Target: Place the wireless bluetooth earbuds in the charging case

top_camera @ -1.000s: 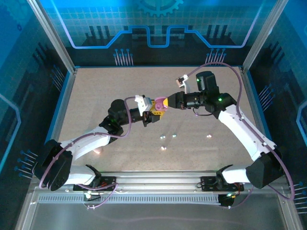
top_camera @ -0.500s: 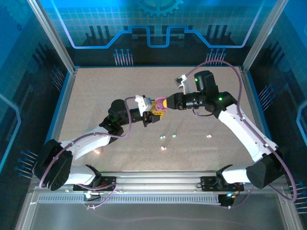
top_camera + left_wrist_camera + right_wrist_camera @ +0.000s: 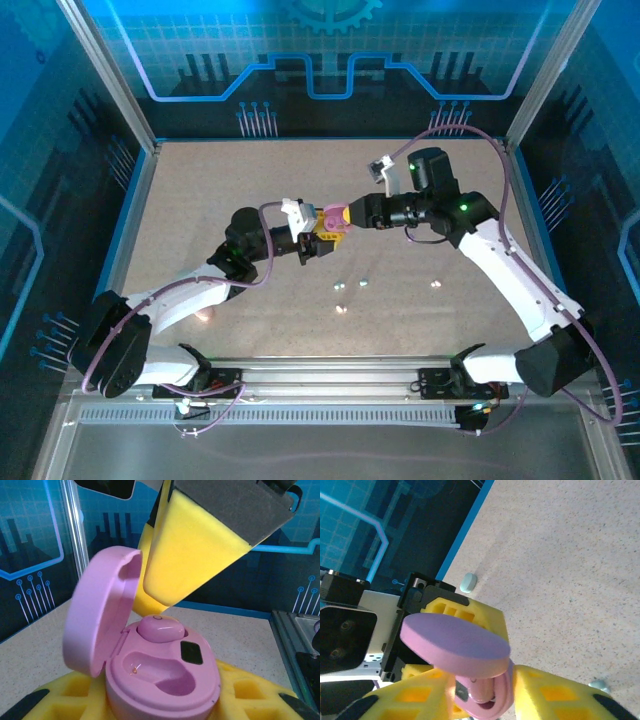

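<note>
The right end effector [image 3: 343, 214] is hovering just over the charging case [image 3: 165, 680], its yellow fingers [image 3: 190, 555] standing a little apart and gripping nothing I can make out. Beneath their tips a pink earbud [image 3: 160, 628] is sitting in the far socket, while the near socket [image 3: 160, 672] is lying empty under the open lid [image 3: 102, 610]. The left end effector [image 3: 322, 238] is clamping the case from the side. Pale whitish-green earbuds [image 3: 341, 308] are lying loose on the tabletop [image 3: 200, 200], well apart from the case. By my judgement, the job is standing about half done.
</note>
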You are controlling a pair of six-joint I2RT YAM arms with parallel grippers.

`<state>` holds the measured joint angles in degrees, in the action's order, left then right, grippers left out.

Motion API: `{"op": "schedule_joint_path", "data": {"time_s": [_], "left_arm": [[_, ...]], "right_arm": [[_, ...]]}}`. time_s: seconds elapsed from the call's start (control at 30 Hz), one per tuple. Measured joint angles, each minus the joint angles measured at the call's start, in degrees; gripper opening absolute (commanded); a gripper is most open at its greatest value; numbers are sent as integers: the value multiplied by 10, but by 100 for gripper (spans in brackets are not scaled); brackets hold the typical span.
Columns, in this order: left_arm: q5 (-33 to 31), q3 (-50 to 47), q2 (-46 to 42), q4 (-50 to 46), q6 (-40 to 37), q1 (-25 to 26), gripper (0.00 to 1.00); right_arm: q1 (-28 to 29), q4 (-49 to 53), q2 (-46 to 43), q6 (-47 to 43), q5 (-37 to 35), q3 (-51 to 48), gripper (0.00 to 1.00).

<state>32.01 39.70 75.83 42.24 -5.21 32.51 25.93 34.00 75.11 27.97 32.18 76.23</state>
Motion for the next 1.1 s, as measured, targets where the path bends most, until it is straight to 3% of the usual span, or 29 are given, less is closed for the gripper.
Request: {"op": "schedule_joint_path", "data": {"time_s": [0.33,0.4,0.53,0.7,0.93,1.1], "left_arm": [[2,0,0,1,0,2,24],[1,0,-1,0,0,3,24],[1,0,-12,-7,0,2,25],[-3,0,-32,-13,0,3,25],[-3,-1,-37,-18,0,3,25],[-3,-2,-44,-25,0,3,25]], "right_arm": [[-15,-28,-132,-22,-67,-34,40],[-42,-36,-160,-19,-94,-59,39],[-150,-36,-160,2,-128,-110,38],[-254,-26,-43,13,-146,-159,36],[-263,30,170,-35,-174,-113,38],[-259,58,268,-66,-205,-51,42]]}}
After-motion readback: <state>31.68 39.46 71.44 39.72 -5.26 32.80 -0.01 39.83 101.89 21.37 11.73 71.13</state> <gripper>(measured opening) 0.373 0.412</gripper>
